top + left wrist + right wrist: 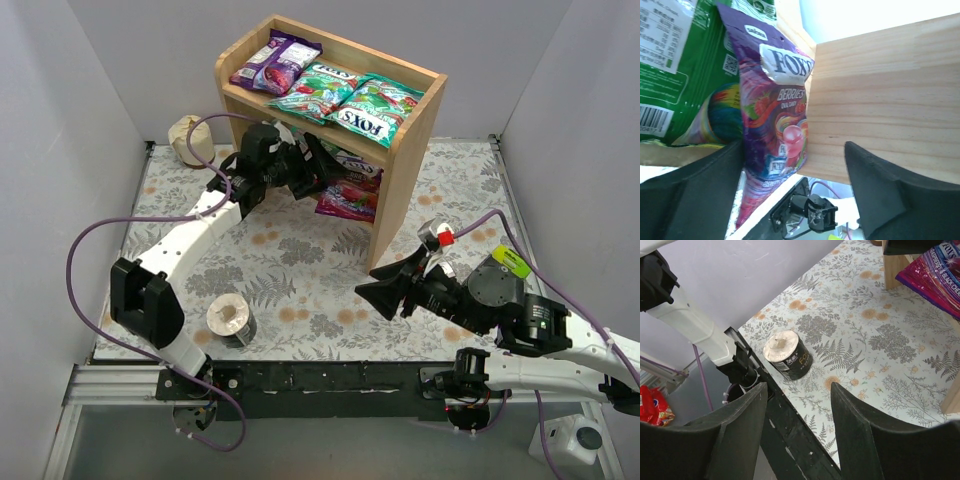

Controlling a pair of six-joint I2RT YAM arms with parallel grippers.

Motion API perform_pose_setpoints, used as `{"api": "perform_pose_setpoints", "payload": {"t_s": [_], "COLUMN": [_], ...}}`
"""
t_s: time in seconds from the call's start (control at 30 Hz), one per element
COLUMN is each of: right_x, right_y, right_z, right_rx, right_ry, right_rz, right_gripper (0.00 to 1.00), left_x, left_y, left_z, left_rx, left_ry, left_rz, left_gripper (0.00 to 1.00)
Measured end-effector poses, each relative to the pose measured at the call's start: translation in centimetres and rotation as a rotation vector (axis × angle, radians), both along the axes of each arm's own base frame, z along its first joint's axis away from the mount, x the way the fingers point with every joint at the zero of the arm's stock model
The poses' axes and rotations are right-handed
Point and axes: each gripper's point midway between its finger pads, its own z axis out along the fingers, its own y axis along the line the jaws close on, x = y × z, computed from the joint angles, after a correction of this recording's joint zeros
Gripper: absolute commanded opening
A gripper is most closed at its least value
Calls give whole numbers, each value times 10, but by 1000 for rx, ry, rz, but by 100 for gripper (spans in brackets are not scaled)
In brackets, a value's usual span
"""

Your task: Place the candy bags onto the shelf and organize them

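1. Floral worktop beneath everything.
2. Wooden shelf at the far side, two tiers.
3. Left hand at the lower tier, released, fingers spread.
4. Right hand raised before the shelf, likewise released.
5. Candy bags flat on the top tier; magenta bag in the lower tier, just beside the left hand.
6. Tape roll near the front edge.

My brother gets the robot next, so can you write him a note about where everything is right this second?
Left gripper: open, inside the shelf's lower tier, next to the magenta bag, not squeezing it.
Right gripper: open, empty, above the table.
Done: a purple bag, a green FOX'S bag and a second green bag lie on the top tier; a third green bag is in the lower tier.
Left: the magenta bag sticks out the front, so it probably needs tucking in.
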Motion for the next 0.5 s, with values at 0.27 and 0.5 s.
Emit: {"api": "perform_pose_setpoints", "payload": {"t_s": [0.27,0.5], "right_x": [0,0], "right_y": [-2,-2], "right_z": [2,1], "right_rx": [8,7], "right_ry": [-2,-2], "right_rz": [-2,-4], "right_gripper": [60,60], "left_x": [-3,-3], "left_y": [4,-1], "left_z": [-23,-23], "left_rx": [28,30], "left_ry": [44,28], "left_rz": [12,28], "left_gripper": [19,14]}}
